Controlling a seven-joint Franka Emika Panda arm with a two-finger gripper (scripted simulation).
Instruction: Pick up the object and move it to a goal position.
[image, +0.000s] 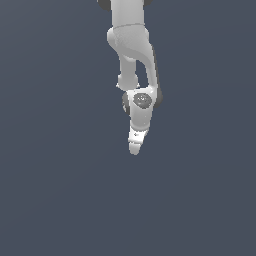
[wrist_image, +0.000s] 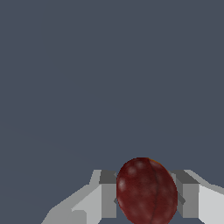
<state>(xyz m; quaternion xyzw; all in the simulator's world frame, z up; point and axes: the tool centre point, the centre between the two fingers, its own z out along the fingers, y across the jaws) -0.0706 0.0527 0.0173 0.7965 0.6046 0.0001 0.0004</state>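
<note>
In the wrist view the object (wrist_image: 146, 192), a dark red roundish lump, sits between the two grey finger pads (wrist_image: 108, 194), which press against both its sides. My gripper (wrist_image: 146, 197) is shut on it. In the exterior view the white arm hangs down in the middle of the picture, and my gripper (image: 134, 148) points downward; the object is hidden behind the fingers there.
A plain dark grey-blue surface (image: 60, 200) fills both views with no other objects or edges visible.
</note>
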